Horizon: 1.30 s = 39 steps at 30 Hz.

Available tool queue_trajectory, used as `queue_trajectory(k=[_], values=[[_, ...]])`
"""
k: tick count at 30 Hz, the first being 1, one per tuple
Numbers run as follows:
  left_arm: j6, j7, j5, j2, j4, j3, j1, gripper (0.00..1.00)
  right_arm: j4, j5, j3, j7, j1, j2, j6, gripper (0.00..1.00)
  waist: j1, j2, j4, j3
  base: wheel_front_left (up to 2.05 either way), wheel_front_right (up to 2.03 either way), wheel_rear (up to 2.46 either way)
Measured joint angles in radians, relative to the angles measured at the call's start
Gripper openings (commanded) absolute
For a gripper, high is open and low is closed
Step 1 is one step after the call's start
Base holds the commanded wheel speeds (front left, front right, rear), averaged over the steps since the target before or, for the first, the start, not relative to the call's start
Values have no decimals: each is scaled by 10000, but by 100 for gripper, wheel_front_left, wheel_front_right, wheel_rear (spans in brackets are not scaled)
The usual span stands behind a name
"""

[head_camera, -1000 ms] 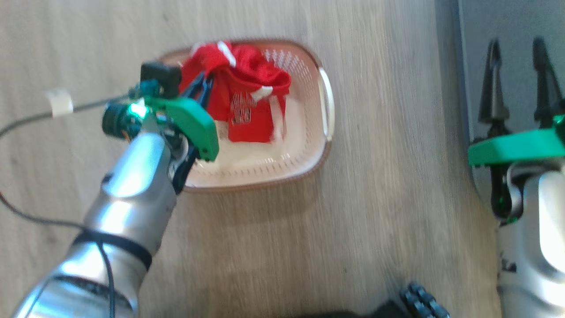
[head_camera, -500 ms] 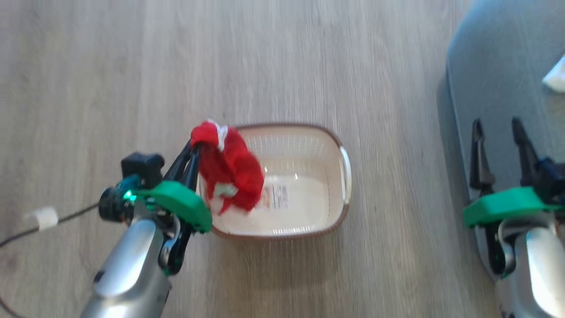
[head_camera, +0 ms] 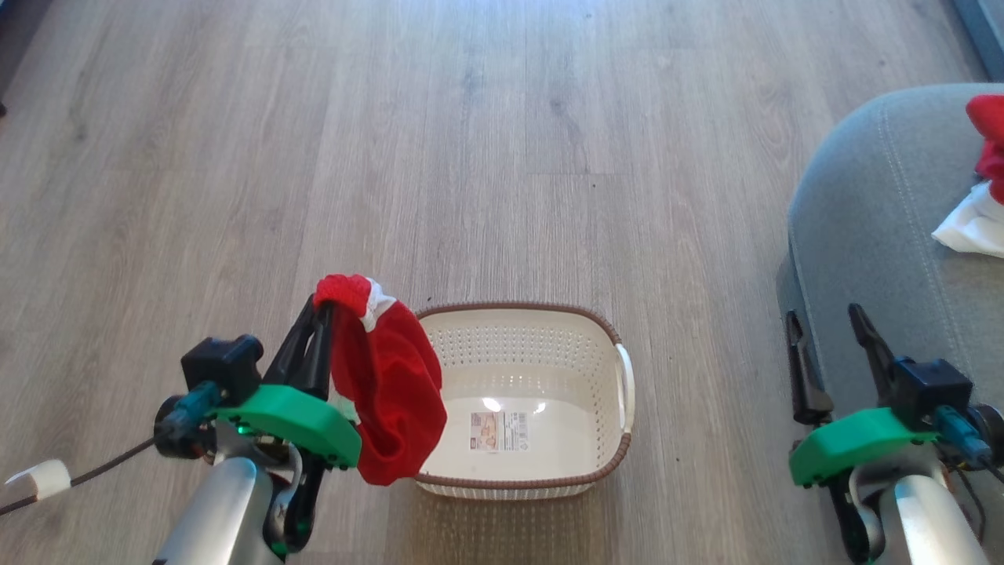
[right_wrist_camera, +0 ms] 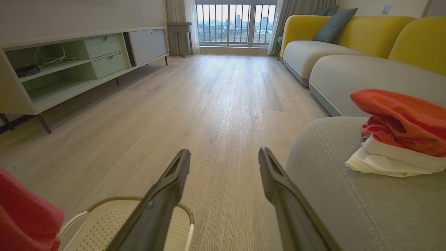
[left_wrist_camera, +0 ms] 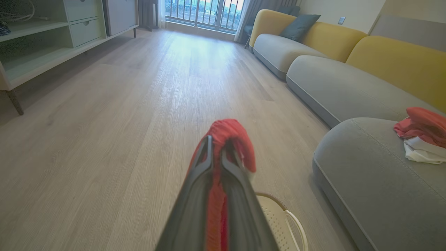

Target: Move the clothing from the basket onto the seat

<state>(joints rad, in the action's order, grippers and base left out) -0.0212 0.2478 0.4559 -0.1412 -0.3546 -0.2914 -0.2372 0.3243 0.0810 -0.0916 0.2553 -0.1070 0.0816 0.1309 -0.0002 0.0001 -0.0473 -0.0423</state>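
My left gripper (head_camera: 318,311) is shut on the bright red clothing (head_camera: 390,384), which hangs from its fingers above the basket's left end. In the left wrist view the clothing (left_wrist_camera: 232,134) bunches over the gripper (left_wrist_camera: 216,150) tips. The cream basket (head_camera: 514,357) stands on the floor with only a sticker on its bottom. The grey seat (head_camera: 871,227) lies at the right. My right gripper (head_camera: 823,318) hangs open at the seat's edge, holding nothing. The right wrist view shows the open gripper (right_wrist_camera: 223,151), the basket (right_wrist_camera: 115,216), the clothing (right_wrist_camera: 24,212) and the seat (right_wrist_camera: 331,181).
A red and white pile of clothes (head_camera: 980,188) lies on the seat, also seen as the pile (right_wrist_camera: 400,136). A low shelf unit (right_wrist_camera: 69,66) lines the far left wall. More grey and yellow sofa sections (left_wrist_camera: 334,52) run beyond. A cable with a white tag (head_camera: 35,479) trails left.
The head camera has tilted up and the picture has shifted. My left gripper has lifted the red clothing out of the basket, baring its floor and sticker. The right gripper stays open.
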Motion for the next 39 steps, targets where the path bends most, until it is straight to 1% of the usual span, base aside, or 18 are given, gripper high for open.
queue_trajectory(k=[12,31,33,35,37,39], values=[[-171,0,2,-96,360,-2,167,0,119,98,268,0,3,-13,0,100,1,-1,-55,144,0,0,0],[-176,-4,4,-201,489,-90,169,0,128,117,341,0,3,-13,0,100,1,-1,-86,145,0,0,0],[-174,-15,4,-205,539,-155,169,0,127,207,533,-2,1,-13,0,100,2,-1,-81,142,0,0,0],[-167,-31,4,-205,648,-295,167,0,119,320,936,-2,-10,-12,0,100,2,-1,-79,133,0,0,0],[-151,-113,2,-201,803,-430,154,0,117,508,1574,0,-59,19,0,100,1,-1,-86,114,0,0,0],[-15,-205,-44,-194,965,-652,117,0,128,729,2337,-2,-149,92,0,100,2,-1,-98,97,0,0,0]])
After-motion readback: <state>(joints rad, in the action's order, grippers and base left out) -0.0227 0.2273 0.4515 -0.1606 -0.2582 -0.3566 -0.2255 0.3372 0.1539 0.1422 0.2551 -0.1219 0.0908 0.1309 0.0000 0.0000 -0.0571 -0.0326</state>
